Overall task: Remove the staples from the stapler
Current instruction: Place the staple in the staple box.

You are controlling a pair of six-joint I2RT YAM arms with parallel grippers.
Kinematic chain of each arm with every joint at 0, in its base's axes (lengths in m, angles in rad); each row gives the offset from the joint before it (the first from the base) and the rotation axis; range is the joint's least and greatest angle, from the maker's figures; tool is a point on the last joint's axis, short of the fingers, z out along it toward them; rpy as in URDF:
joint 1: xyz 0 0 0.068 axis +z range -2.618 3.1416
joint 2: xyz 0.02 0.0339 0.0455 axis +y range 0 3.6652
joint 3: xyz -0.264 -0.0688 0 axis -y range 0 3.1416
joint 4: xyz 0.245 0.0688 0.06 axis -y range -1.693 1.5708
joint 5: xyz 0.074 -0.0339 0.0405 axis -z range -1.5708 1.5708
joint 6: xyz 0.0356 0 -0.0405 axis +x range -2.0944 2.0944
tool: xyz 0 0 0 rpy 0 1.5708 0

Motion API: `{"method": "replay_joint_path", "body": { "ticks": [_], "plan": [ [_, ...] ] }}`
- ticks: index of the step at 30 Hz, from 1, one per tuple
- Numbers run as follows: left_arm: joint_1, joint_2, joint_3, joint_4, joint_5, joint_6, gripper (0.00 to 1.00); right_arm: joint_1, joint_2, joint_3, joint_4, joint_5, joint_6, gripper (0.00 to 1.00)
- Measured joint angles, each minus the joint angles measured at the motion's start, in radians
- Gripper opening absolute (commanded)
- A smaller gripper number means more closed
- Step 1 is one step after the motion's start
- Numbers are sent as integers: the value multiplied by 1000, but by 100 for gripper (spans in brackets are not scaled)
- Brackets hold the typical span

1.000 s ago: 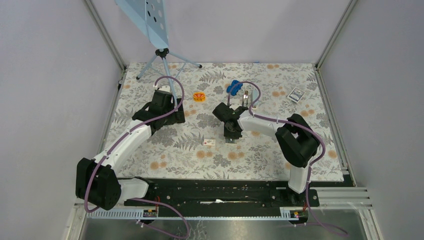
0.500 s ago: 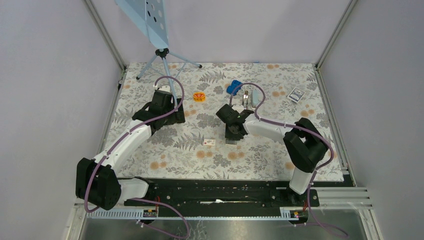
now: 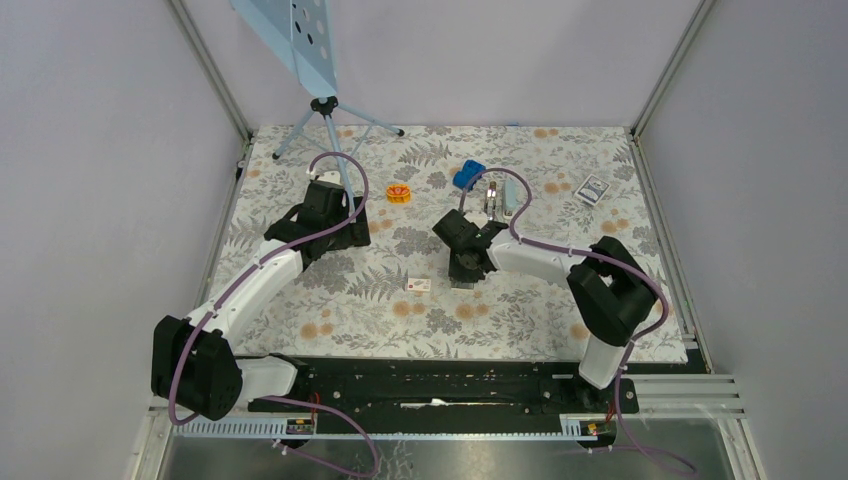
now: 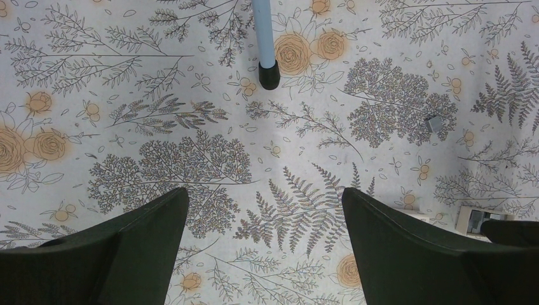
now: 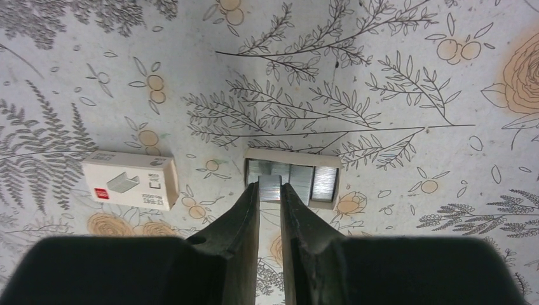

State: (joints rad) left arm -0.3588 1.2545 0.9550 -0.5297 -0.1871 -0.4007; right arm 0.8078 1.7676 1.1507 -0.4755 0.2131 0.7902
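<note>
Right gripper: my right gripper (image 5: 270, 192) has its jaws drawn almost together. The staples (image 5: 270, 182), a short silvery strip, fill the narrow gap at the tips. I read that as a pinch, though the contact itself is too fine to confirm.

Where the staples are: near the middle of the table, low over a small beige tray (image 5: 292, 155) that holds more silvery strips lying side by side.

Why there: I take the tray as the drop spot. A strip this small belongs with its like, not loose on the floral cloth (image 4: 191, 95), where the busy pattern would hide it.

Stapler: the stapler (image 3: 494, 200) lies farther back, beyond the right gripper and apart from it. It looks hinged open. That would suit an emptied magazine, but I cannot see inside it from above.

White box: a white box (image 5: 130, 184) with a red mark lies just left of the tray, not touching it. It is probably the tray's sleeve.

Left gripper: my left gripper (image 4: 265, 197) hovers over bare cloth on the far left. Its fingers are spread wide with nothing between them, and I judge it to be parked out of the way.

Next move: ease the jaws apart a little, then lift straight up, so the strip neither clings to a finger nor tips over the rim.
</note>
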Motion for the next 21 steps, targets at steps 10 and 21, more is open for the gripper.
{"method": "replay_joint_path", "body": {
  "ticks": [10, 21],
  "plan": [
    [0, 2, 0, 0, 0, 0, 95, 2, 24, -14, 10, 2, 11, 17],
    [0, 11, 0, 0, 6, 0, 95, 3, 29, -4, -16, 23, 15, 17]
  ]
}}
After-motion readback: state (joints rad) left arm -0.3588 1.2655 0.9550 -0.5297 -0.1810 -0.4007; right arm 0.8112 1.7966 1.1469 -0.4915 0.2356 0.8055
